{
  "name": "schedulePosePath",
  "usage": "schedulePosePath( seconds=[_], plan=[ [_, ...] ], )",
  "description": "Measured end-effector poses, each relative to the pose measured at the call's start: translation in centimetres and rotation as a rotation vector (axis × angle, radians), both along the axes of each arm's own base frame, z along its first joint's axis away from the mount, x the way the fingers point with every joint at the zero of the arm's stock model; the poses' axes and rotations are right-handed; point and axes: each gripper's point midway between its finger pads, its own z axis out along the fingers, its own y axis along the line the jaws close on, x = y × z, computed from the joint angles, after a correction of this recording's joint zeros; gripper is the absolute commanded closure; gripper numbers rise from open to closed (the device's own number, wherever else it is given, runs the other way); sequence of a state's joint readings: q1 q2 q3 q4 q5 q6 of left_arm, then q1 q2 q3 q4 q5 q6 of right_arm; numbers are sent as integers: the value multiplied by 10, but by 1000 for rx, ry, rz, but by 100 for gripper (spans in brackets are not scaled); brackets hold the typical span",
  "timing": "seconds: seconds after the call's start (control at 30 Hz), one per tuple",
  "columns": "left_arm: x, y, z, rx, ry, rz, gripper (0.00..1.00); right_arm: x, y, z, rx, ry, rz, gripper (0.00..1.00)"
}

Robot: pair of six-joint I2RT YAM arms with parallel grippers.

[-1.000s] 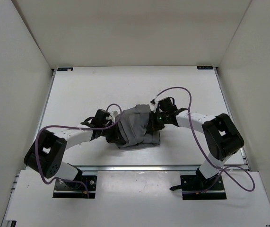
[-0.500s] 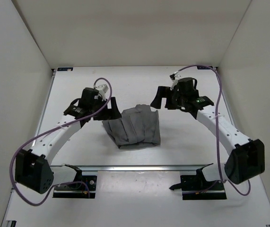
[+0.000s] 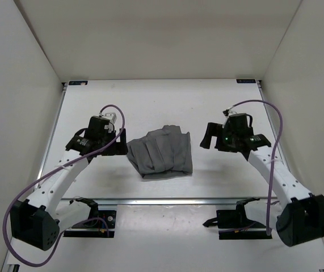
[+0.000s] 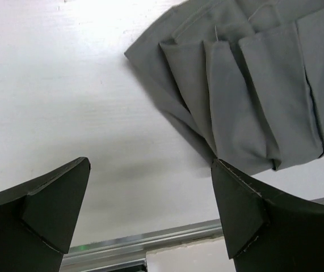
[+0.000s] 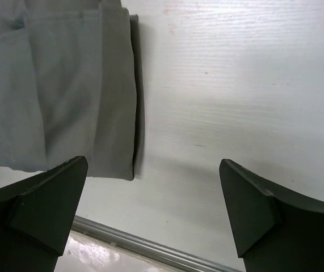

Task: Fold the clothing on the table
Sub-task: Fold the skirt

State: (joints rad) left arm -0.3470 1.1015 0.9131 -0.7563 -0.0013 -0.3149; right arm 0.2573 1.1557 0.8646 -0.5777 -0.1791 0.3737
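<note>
The clothing (image 3: 162, 153) lies in a compact folded bundle of dark-grey fabric at the middle of the white table (image 3: 150, 105). My left gripper (image 3: 118, 147) hovers just left of it, open and empty. The left wrist view has the clothing (image 4: 258, 96) at upper right, with layered pleats, beyond the open left gripper (image 4: 150, 209). My right gripper (image 3: 209, 137) hangs a short way right of the bundle, open with nothing in it. From the right wrist, the clothing (image 5: 54, 85) fills the upper left, its folded edge straight, apart from the open right gripper (image 5: 150, 207).
A metal rail (image 3: 179, 200) runs along the table's front edge, also seen as a rail (image 5: 144, 246) below the right fingers. White walls (image 3: 25, 113) close in the left, right and back. The arm bases (image 3: 91, 221) sit in front of the rail.
Both grippers were shut on the clothing a second ago. They opened, let go of it and drew back to either side. The bundle stays folded on the table.
</note>
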Motion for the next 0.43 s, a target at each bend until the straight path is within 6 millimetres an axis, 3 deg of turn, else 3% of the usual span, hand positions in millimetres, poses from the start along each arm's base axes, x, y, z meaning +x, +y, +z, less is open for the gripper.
schedulePosePath(
  seconds=[0.2, 0.33, 0.43],
  plan=[
    [-16, 6, 2, -1, -16, 3, 2, -2, -25, 28, 25, -126, -75, 1],
    [-22, 8, -1, -10, -20, 8, 1, -5, -34, 21, 26, -116, -99, 1],
    [-27, 7, -8, -13, 0, 10, 1, -12, -30, 12, 23, -85, -77, 0]
  ],
)
